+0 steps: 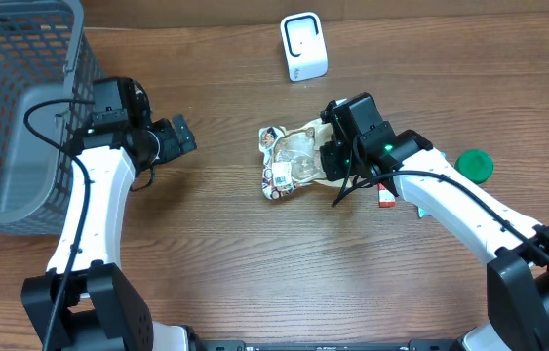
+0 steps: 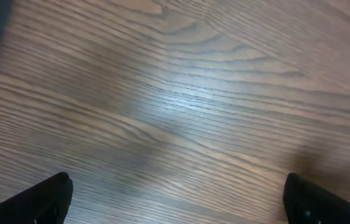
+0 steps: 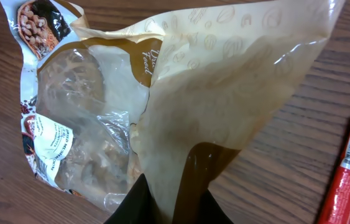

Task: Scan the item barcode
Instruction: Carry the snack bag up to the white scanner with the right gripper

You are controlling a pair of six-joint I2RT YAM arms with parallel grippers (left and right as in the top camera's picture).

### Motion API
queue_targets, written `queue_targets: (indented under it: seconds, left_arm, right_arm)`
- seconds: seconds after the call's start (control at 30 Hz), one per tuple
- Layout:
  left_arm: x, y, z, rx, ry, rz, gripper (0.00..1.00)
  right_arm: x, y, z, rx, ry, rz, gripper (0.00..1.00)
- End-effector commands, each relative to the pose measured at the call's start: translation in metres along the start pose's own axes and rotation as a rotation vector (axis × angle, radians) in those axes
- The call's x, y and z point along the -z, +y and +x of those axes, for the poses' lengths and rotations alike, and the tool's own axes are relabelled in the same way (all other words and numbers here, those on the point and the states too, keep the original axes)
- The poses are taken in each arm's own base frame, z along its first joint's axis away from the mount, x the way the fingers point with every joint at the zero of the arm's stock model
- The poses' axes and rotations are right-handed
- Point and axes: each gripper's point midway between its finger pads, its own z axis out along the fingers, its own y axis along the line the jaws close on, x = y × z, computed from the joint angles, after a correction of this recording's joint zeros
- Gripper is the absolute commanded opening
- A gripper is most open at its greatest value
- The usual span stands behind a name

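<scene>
At frame centre, snack bag [image 1: 292, 161], my right gripper [image 1: 333, 162] clamped on its edge. Left gripper [image 1: 182, 135] idle, jaws wide apart. White scanner [image 1: 303, 47] upper centre, well apart. I judge: grasp done, carry and scan left.

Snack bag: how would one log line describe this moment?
right claw: shut on snack bag | left claw: open, empty | scanner: apart from bag

a brown wooden table [image 1: 254, 263] (its grain plain to see) fills every view, faintly glossy.
</scene>
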Motion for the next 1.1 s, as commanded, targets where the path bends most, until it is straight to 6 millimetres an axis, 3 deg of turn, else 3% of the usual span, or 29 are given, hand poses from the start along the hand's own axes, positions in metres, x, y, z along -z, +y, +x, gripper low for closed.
queue_targets:
  seconds: [0.0,0.13,0.23,0.3,0.43,0.63,0.93,1.07]
  left_arm:
    - [0.008,0.009,-0.012,-0.080,-0.047,-0.067,1.00]
    - [0.008,0.009,-0.012,-0.075,-0.047,-0.065,1.00]
    - [0.008,0.009,-0.011,-0.076,-0.047,-0.066,1.00]
    - [0.008,0.009,-0.012,-0.076,-0.047,-0.066,1.00]
    - [0.008,0.009,-0.011,-0.076,-0.047,-0.066,1.00]
    - [0.008,0.009,-0.011,-0.076,-0.047,-0.067,1.00]
    - [0.008,0.009,-0.011,-0.076,-0.047,-0.067,1.00]
    - [0.008,0.009,-0.011,-0.076,-0.047,-0.067,1.00]
  right_arm:
    - [0.014,-0.004,-0.012,0.002,-0.049,0.019,0.04]
    - [0.014,-0.004,-0.013,0.003,-0.055,0.019,0.03]
    - [0.026,-0.003,-0.030,0.051,-0.107,0.033,0.04]
    - [0.046,-0.002,-0.049,0.115,-0.174,0.057,0.04]
    - [0.106,-0.001,-0.095,0.290,-0.370,0.204,0.04]
    - [0.180,0.002,-0.144,0.565,-0.610,0.465,0.03]
    - [0.252,0.014,-0.212,0.784,-0.941,0.739,0.03]
    - [0.257,0.018,-0.228,0.794,-1.030,0.796,0.04]
